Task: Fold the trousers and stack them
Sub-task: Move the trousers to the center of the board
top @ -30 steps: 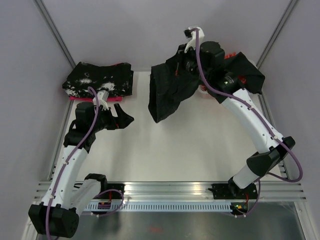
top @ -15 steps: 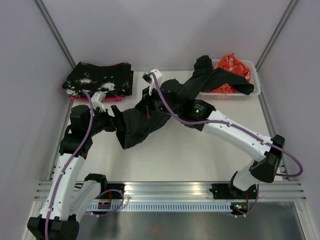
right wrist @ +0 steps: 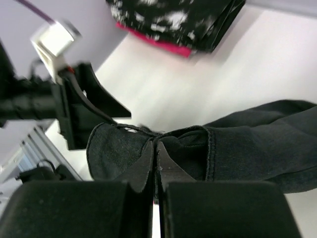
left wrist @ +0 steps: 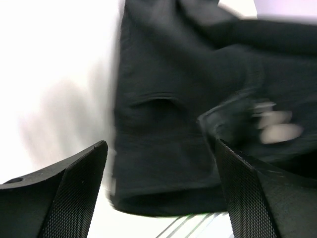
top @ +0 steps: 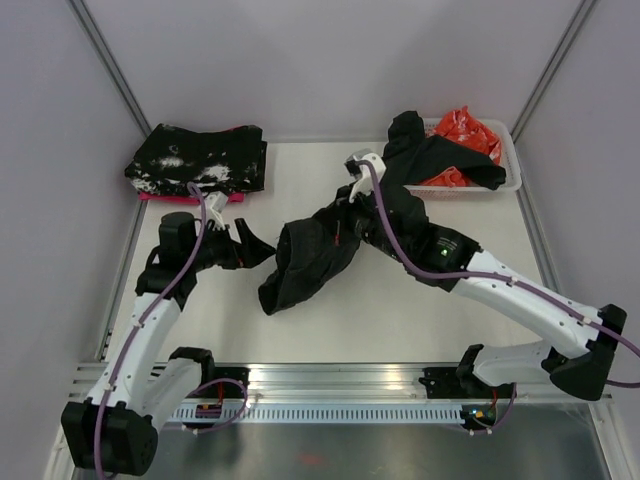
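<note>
Lab cell: bare walls [top: 300,60], aluminium rail [top: 340,378]

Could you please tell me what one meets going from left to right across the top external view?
The speckled black cloth pile, left pincer, hanging bunch of the trousers, orange-red cloth in the tray.

**Item: twin table-mounted manipulator arms**

- Left arm [top: 148,325]: white link shells are joined by black joint housings. A black block [top: 105,440] is fitted at its lower end.
- Right arm [top: 520,295]: the same white-and-black build is used. A small green light [top: 443,254] is set into one black housing.
- Purple cable [top: 380,215]: one is run along each arm.
- White camera bracket [top: 207,197]: one is carried at each wrist.
- Left gripper [left wrist: 159,143]: the fingers [left wrist: 74,193] are black and wedge-shaped, and their inner faces are finely cross-hatched.
- Right gripper [right wrist: 156,146]: the fingers [right wrist: 136,171] are black and smooth, and are tapered to thin edges.
</note>
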Controlling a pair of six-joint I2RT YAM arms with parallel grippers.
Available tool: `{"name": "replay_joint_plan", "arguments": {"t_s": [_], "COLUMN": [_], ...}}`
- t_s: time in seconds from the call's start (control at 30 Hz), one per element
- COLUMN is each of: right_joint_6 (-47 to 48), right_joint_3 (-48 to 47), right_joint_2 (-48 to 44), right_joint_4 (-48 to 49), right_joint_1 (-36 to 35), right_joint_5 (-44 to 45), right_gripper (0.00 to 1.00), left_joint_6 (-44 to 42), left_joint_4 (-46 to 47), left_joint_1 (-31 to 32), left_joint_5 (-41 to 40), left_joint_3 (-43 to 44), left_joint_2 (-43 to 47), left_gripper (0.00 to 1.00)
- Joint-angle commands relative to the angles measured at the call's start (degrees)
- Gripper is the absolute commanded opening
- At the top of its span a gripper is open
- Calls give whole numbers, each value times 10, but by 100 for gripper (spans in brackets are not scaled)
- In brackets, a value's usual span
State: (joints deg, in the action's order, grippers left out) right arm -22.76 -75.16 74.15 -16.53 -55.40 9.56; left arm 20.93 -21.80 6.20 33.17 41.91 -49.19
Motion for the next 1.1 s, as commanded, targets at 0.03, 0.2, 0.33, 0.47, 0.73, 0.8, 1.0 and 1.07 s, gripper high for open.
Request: {"name": "replay_joint_plan", "arguments": {"t_s": [0.03,0.2,0.33,0.47,0.73,0.8,1.0,1.07], "right_joint_6": [-20,-71,-98,-115,-120,-115,-106,-105], "right_joint_3": [16,69,97,137,170,176,188,189], "right_joint_2": [-41,-70,-95,-124,-162,-162,-161,-156], "right_joint_4": [26,8,-13,-38,-47,-47,-45,-44], "right_joint_1": [-2,13,53,90,169,177,194,198], "right_joint_5": [82,131,129,128,67,63,38,41], "right_gripper": [0,0,0,0,0,0,0,0], "left_joint_6": [-19,-8,12,-4,-69,-58,-56,-57], "left_joint_4": [58,53,50,60,-33,-21,14,32], "left_joint_1": [7,14,21,49,194,210,257,276], "left_joint_5": [57,38,47,86,-62,-79,-80,-77], "left_joint_3": [-26,-29,-36,-54,-3,-11,-12,-12], "left_joint_2": [-36,-52,-47,0,-73,-93,-111,-118], "left_gripper": [91,90,90,90,87,86,85,85]}}
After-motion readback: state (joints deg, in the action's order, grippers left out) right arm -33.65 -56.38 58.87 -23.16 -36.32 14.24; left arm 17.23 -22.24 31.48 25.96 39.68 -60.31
